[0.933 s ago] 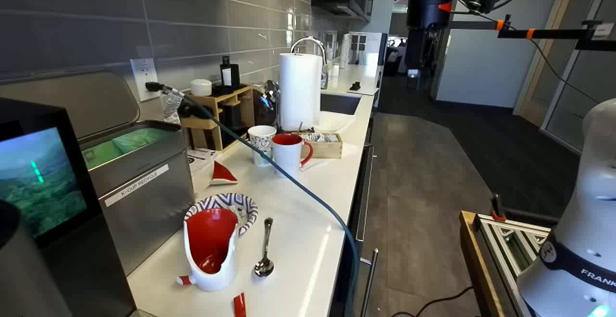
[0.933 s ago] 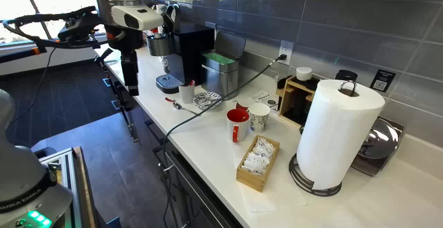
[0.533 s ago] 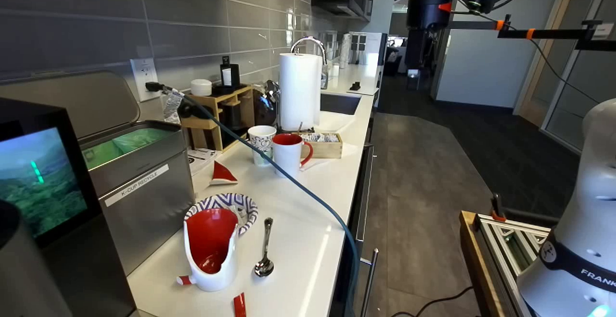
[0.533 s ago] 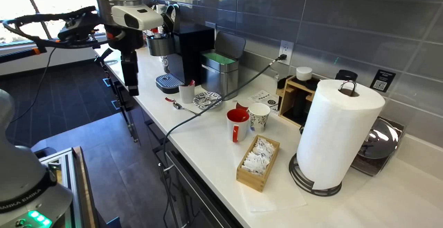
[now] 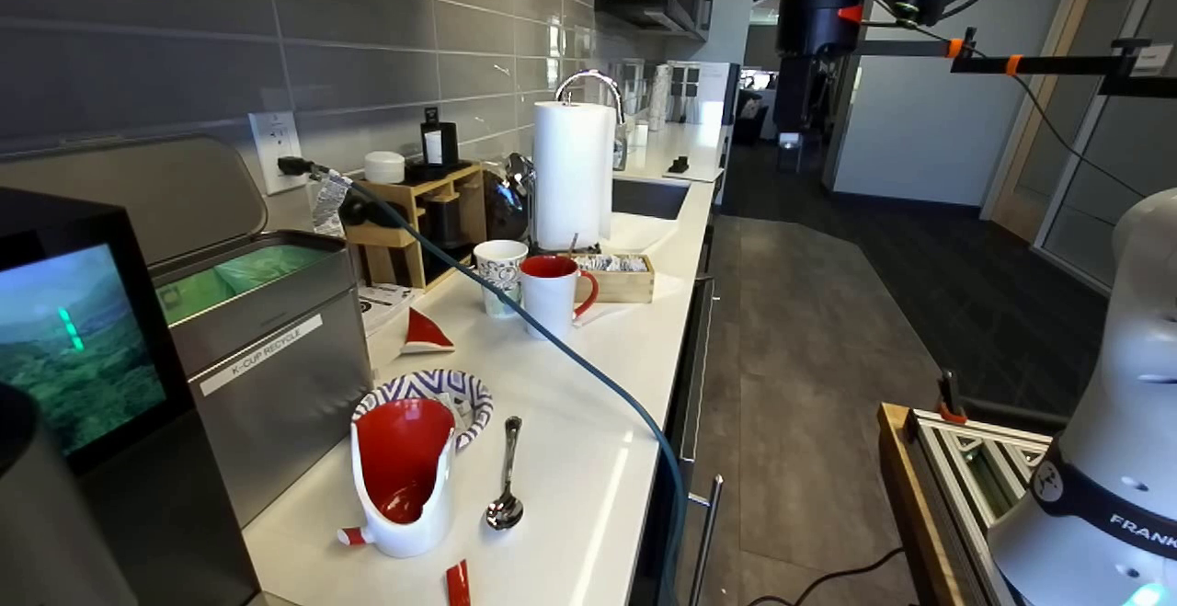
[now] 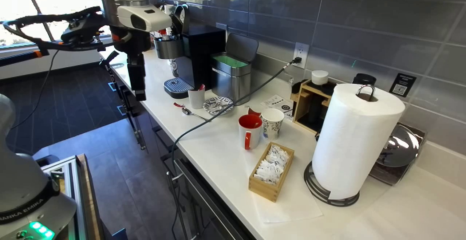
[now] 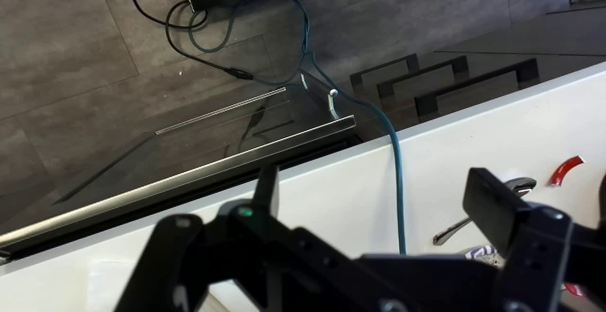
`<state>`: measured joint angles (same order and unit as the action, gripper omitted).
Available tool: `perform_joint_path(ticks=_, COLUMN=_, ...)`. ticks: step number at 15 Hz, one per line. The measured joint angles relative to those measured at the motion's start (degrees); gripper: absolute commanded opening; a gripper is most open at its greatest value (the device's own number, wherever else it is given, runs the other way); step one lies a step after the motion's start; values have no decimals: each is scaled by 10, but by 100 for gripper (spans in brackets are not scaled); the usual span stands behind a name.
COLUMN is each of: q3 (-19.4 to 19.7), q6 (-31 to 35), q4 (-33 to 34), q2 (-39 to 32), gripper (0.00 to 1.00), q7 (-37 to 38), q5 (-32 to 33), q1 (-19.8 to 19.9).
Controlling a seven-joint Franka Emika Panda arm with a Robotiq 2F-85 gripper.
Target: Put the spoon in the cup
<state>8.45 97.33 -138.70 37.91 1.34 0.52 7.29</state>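
Both black, blocky fingers [image 7: 492, 208] stand wide apart with nothing held between them; the black gripper [image 7: 376, 191] hangs well above the white counter [image 7: 473, 146], near its front edge. What the coming move turns on is the slim silver metal spoon [image 7: 452, 231]. It lies flat on the counter, down and off toward the finger at the right of the wrist view, its middle hidden by that finger. Its long axis slants: the handle end points in toward the gap, the oval bowl out past the finger. Since the handle runs more along the closing line than across it, I judge that the gripper needs to shift that way, turn, and descend before pinching. Which vessel counts as the cup is unsure; likeliest is the upright white mug [image 6: 255, 134] with red inside and red handle, beyond the spoon's handle end and next to the patterned white paper cup [image 6: 272, 125]. The teal cable [image 7: 399, 184] slants between spoon and mug, so a low carry could snag it.
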Motion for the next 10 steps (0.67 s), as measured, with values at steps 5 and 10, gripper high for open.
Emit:
perform_joint_path(ticks=5, q3=-57, q6=4, q4=0, q2=-5, gripper=100, q7=59, q5=-41, q1=-15)
perform_joint_path(ticks=10, q3=-138, q6=50, q4=0, q2=-21, gripper=100, q7=80, q5=-56, q1=-66)
